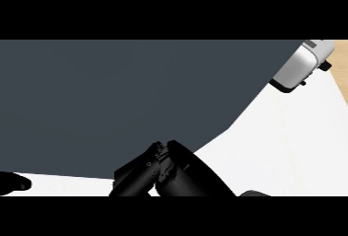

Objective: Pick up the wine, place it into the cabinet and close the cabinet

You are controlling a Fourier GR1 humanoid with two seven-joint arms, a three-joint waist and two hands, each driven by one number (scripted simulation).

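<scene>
A large dark grey cabinet door (122, 101) fills most of the head view, and its lower right edge runs diagonally over the white counter. My right hand (159, 173) comes up from the bottom centre. It is curled, with bent fingers at the door's lower edge. Only a small black part of my left hand (14, 183) shows at the bottom left edge, below the door. No wine bottle is in view, and the door hides the cabinet's inside.
A silver toaster (302, 67) stands at the top right on the white counter (292, 138). A strip of wooden surface (340, 64) runs along the right edge. The counter shows to the right of the door and in a narrow band below it.
</scene>
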